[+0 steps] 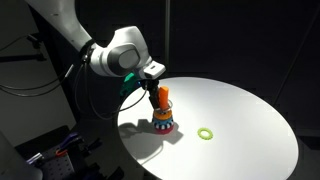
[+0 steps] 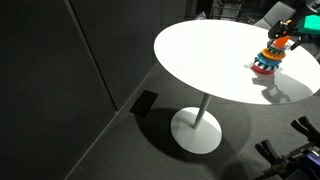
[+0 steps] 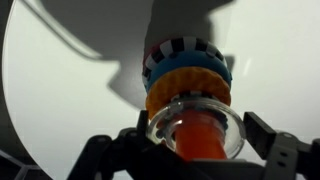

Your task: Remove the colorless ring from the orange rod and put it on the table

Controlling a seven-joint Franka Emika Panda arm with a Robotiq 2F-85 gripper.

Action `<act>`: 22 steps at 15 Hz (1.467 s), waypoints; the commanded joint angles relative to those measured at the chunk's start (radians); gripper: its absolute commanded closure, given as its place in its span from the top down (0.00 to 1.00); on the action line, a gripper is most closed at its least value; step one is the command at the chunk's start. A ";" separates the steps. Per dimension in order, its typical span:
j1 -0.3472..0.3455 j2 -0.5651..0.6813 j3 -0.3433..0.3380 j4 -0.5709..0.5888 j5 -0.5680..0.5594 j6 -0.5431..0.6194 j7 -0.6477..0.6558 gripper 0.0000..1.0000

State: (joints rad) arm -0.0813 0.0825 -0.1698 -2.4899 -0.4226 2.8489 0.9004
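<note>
I am looking down the wrist view and the colorless ring point(image 3: 160, 125) is sitting around the orange rod point(image 3: 198, 130), above the coloured stacked rings point(image 3: 185, 62), so the removal is not showing as done. The gripper point(image 3: 197, 142) is hanging over the peg with its fingers point(image 3: 100, 158) spread apart, one on each side of the clear ring. They are most likely pressing on it, as both pads are looking to be at its edges. By my judgement the lift off the peg and the setting down on the table point(image 1: 250, 120) are left to do. In an exterior view a light-green ring point(image 1: 206, 133) is lying flat on the white top, well apart from the stack point(image 1: 165, 124), leaving bare surface around it for the drop. The rod itself is running between the fingers, so I am expecting to need a straight upward pull to avoid tipping the stack.
</note>
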 commanded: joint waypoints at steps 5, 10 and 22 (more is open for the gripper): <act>0.009 -0.094 0.010 0.000 0.051 -0.074 -0.025 0.68; -0.014 -0.167 0.033 0.010 0.075 -0.120 -0.026 0.68; -0.040 -0.238 0.122 0.055 0.155 -0.130 -0.059 0.68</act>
State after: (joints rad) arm -0.1076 -0.1628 -0.0787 -2.4643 -0.3079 2.7414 0.8814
